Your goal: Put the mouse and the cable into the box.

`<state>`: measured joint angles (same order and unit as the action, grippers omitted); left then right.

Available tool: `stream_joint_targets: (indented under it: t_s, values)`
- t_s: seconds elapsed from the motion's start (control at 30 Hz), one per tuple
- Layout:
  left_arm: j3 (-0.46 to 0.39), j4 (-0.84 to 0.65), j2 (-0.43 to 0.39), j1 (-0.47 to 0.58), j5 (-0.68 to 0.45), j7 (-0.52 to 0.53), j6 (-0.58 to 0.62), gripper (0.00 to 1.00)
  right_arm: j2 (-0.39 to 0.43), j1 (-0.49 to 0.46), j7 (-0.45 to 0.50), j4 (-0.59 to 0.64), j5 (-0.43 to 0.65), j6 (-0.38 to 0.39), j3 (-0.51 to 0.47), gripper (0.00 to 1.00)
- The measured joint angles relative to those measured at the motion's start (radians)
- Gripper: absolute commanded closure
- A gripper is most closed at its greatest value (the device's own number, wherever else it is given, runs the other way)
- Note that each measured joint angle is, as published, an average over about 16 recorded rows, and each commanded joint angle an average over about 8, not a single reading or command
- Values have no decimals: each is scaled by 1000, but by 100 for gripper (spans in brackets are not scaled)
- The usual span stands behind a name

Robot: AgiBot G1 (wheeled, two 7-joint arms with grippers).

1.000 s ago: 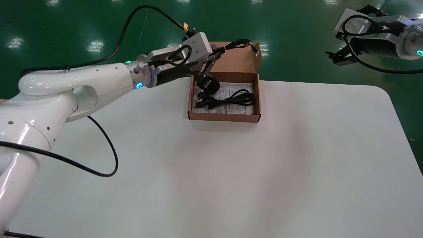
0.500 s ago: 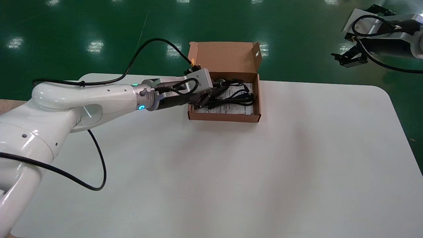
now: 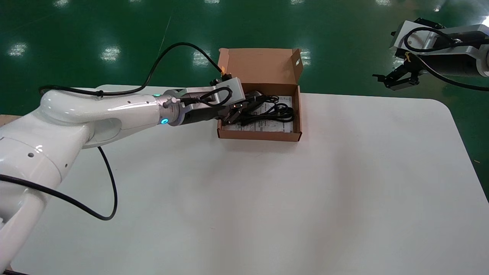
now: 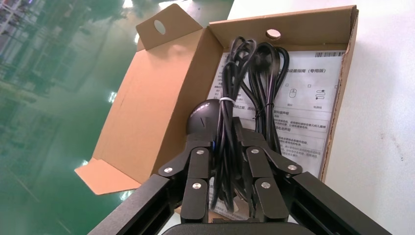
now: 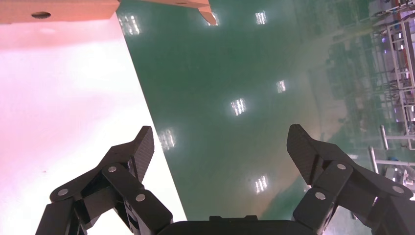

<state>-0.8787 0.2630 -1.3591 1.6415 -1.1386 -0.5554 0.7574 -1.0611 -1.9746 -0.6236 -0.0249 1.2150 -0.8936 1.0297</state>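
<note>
An open cardboard box (image 3: 259, 136) stands at the table's far side, its lid (image 3: 259, 65) upright. A black coiled cable (image 3: 277, 111) lies inside on a printed leaflet (image 4: 313, 98). My left gripper (image 3: 237, 111) reaches low into the box's left end. In the left wrist view its jaws (image 4: 225, 139) are shut on a black cable bundle (image 4: 227, 112), and the black mouse (image 4: 203, 116) lies just beyond the fingers against the lid side. A second tied coil (image 4: 266, 73) rests beside it. My right gripper (image 3: 395, 79) hangs open and empty beyond the table's far right corner.
The white table (image 3: 267, 198) stretches wide in front of the box. Green floor (image 3: 95, 30) lies past its far edge. The right wrist view shows the table edge (image 5: 132, 98), a corner of the box (image 5: 58, 10) and the right gripper (image 5: 221, 142) above the floor.
My left gripper came down from above the box, carrying the mouse and its cable, into the box's left end. The right arm shifted slightly.
</note>
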Motion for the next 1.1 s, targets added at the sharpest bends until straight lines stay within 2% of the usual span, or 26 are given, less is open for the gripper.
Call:
stream_joint_targets:
  t_s: [0.37, 1.1]
  values:
    - [44, 98, 68, -51, 38, 74, 62, 0, 40, 77, 70, -104, -48, -67, -68, 0]
    - [265, 467, 340, -258, 186, 342, 333, 0, 202, 403, 364, -561, -221, -279, -338, 0]
